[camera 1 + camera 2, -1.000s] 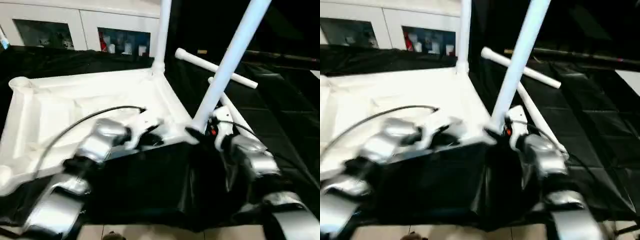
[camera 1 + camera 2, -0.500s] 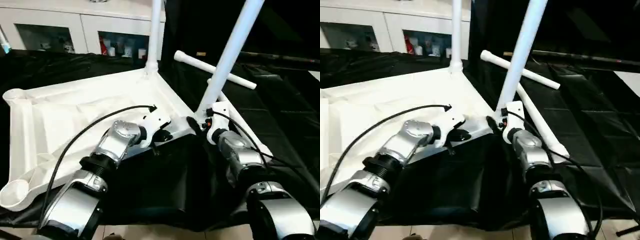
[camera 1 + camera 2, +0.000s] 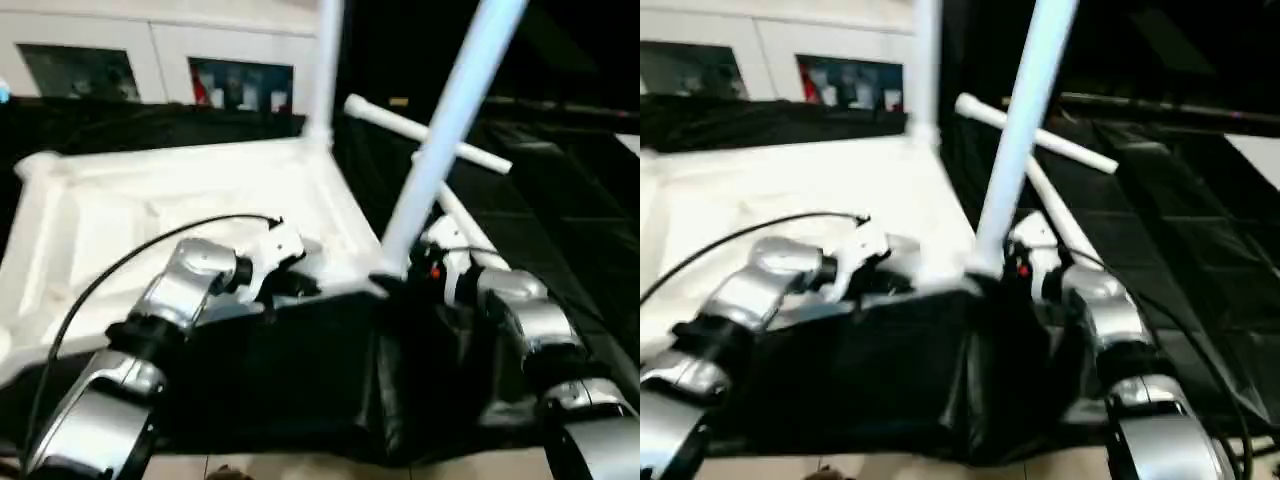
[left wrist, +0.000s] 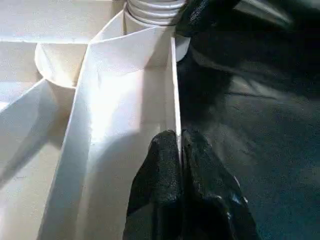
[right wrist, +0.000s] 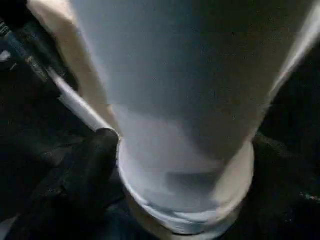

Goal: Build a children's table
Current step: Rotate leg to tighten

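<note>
1. The tabletop [image 3: 180, 200] lies underside up on the black-draped surface [image 3: 560, 230], its near right corner closest to both my arms.
2. One leg [image 3: 322, 70] stands in the far right corner socket. A second leg [image 3: 445, 130] rises from the near right corner socket, its long axis tilted up and away to the right, not plumb.
3. Two more legs [image 3: 425, 130] lie loose on the surface beyond that corner, toward the right edge.
4. My right hand [image 3: 405, 275] is at the base of the tilted leg, so it is the nearer one for seating it. In the right wrist view the leg's flared end [image 5: 185, 200] sits between the fingers [image 5: 85, 170], which stand wide around it; I cannot tell whether they press on it.
5. My left hand [image 4: 180, 165] is pinched closed on the tabletop's near rim wall, just beside that same socket, bracing it.
6. I judge the next move is closing on this leg and twisting it to screw it in.
</note>
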`<state>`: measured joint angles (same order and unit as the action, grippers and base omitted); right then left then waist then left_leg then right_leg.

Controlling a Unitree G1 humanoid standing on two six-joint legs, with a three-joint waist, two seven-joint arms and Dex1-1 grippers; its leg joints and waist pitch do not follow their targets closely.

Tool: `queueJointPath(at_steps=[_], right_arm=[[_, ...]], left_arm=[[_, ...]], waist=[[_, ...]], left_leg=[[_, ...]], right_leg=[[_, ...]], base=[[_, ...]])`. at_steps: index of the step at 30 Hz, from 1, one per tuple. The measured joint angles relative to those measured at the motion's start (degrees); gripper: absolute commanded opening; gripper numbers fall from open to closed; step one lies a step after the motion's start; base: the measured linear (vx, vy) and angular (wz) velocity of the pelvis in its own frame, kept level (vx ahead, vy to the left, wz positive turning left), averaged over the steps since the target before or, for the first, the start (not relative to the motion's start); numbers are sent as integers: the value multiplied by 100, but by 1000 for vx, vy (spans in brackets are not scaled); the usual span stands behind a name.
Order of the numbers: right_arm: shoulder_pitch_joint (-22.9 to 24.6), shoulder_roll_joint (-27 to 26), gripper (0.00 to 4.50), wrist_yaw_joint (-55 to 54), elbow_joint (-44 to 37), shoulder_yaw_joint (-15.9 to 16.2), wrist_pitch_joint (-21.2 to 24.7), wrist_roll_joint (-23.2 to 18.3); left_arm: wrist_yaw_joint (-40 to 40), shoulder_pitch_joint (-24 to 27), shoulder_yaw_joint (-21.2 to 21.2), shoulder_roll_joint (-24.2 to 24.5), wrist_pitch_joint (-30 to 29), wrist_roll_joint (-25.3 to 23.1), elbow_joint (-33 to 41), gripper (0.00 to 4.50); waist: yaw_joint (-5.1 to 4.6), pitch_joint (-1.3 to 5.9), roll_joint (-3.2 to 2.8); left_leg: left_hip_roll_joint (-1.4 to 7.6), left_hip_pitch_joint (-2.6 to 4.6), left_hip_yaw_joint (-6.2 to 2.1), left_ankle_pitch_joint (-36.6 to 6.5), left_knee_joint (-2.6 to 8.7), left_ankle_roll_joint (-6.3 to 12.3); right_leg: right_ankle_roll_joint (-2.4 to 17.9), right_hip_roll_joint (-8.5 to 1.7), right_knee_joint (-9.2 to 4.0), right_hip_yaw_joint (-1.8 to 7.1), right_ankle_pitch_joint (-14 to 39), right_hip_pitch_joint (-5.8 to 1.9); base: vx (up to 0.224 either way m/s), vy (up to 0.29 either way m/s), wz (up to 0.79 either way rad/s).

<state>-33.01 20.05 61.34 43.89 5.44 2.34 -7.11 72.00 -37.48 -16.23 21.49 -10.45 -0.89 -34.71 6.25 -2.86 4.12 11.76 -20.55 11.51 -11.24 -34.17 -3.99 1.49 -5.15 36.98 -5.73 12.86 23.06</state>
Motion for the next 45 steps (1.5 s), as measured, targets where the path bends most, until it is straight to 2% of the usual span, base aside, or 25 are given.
queueJointPath(at_steps=[2,12,16,20,25,31,35,40,41,44,45], right_arm=[[33,40,388,165,-76,10,7,-3],[162,46,304,361,-325,62,100,-53],[172,14,289,310,-321,38,103,-62],[196,-141,285,15,-224,-131,142,-103],[103,-621,280,-1341,226,-547,120,-173],[-382,-1239,279,-3615,901,-1011,144,-124],[-623,-1431,279,-4307,1226,-1216,187,-128],[-716,-1441,279,-4366,1352,-1194,121,4],[-717,-1442,334,-4360,1378,-1194,69,18],[-716,-1441,348,-4221,1403,-1178,-10,48],[-716,-1437,367,-4130,1403,-1179,-17,48]], left_arm=[[148,59,1,63,-52,52,110,0],[244,152,18,137,-195,82,294,0],[234,171,19,153,-209,84,339,0],[48,171,23,111,-208,49,333,0],[-707,12,53,-284,-272,-177,54,0],[-2053,-348,75,-1112,-689,-406,-449,0],[-2483,-362,89,-1379,-793,-497,-497,0],[-2529,-358,92,-1405,-787,-547,-497,0],[-2529,-357,91,-1404,-782,-551,-497,0],[-2476,-347,90,-1355,-718,-551,-494,0],[-2426,-331,88,-1314,-675,-549,-479,0]], waist=[[18,0,0],[17,-3,6],[15,-9,16],[9,-11,23],[-46,-6,30],[-85,1,32],[-93,17,14],[-111,25,20],[-111,26,20],[-114,26,19],[-114,26,19]], left_leg=[[0,2,0,-2,0,-4],[0,2,0,-8,0,-17],[0,2,0,-8,0,-17],[0,6,0,-8,-1,-19],[-3,38,1,-15,-1,-35],[-8,61,0,-13,-2,-41],[-10,58,-2,-13,0,-40],[-11,57,-2,-14,3,-38],[-11,57,-2,-14,3,-38],[-11,57,-2,-14,8,-39],[-11,58,-2,-14,12,-39]], right_leg=[[0,0,1,0,0,-1],[0,0,1,0,0,-1],[0,0,1,0,0,-1],[1,0,3,1,-1,-3],[2,-1,4,8,-3,-30],[2,-4,-4,11,-9,-66],[-15,-4,-15,13,1,-86],[-20,-4,-27,12,2,-91],[-21,-4,-28,12,2,-91],[-22,-4,-30,12,2,-90],[-22,-4,-31,12,2,-90]], base=[[0,0,0],[0,0,0],[0,0,0],[0,0,0],[0,0,0],[0,0,0],[0,0,0],[0,0,0],[0,0,0],[0,0,0],[0,0,0]])
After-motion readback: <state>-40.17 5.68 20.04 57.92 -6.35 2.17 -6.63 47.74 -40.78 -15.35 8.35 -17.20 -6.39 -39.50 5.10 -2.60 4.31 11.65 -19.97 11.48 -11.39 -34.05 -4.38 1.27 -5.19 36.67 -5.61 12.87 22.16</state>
